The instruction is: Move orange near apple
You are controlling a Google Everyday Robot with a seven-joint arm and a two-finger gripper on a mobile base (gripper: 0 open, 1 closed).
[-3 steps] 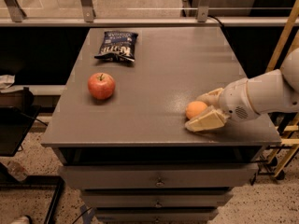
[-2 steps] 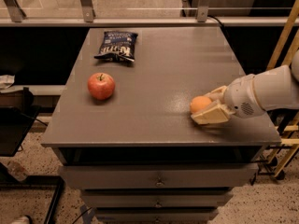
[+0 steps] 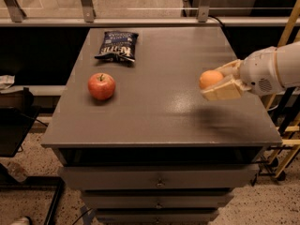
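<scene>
The orange is held between the cream fingers of my gripper, lifted above the right side of the grey table; its shadow lies on the tabletop below. My white arm reaches in from the right edge. The red apple with a short dark stem rests on the left part of the table, well to the left of the gripper and the orange.
A dark chip bag lies at the back left of the table, behind the apple. Drawers sit under the tabletop. A yellow ladder frame stands at the right. A glass railing runs behind the table.
The gripper has risen off the tabletop with the orange in it and moved slightly up and right. The apple and chip bag have not moved.
</scene>
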